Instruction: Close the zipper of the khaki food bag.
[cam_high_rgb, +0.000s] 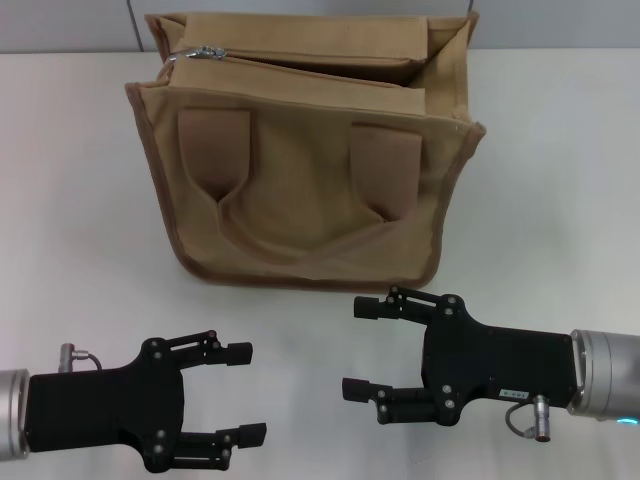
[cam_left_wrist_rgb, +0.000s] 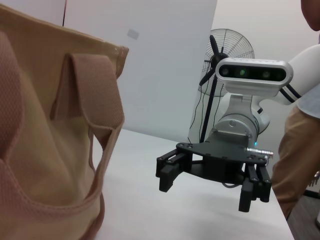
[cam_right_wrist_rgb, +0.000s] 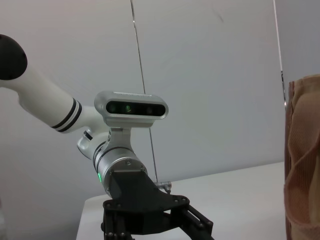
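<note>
- The black left gripper (cam_high_rgb: 245, 392) hovers over the near-left part of the white bench (cam_high_rgb: 70, 180), its two fingers spread apart and holding nothing.
- The boxy khaki canvas food bag (cam_high_rgb: 300, 170) with darker brown piping stands upright at the middle of the bench towards the far edge, its lower edge close to the right gripper.
- One wide fabric strap handle hangs in a loop on its near face.
- The tan-taped zipper (cam_high_rgb: 300, 68) runs along the bag's gaping top; its small shiny silver slider (cam_high_rgb: 200, 52) sits at the far-left end.
- The black right gripper (cam_high_rgb: 360, 348) hangs over the near-right part of the bench, just in front of the bag's lower edge, fingers parted and empty.
</note>
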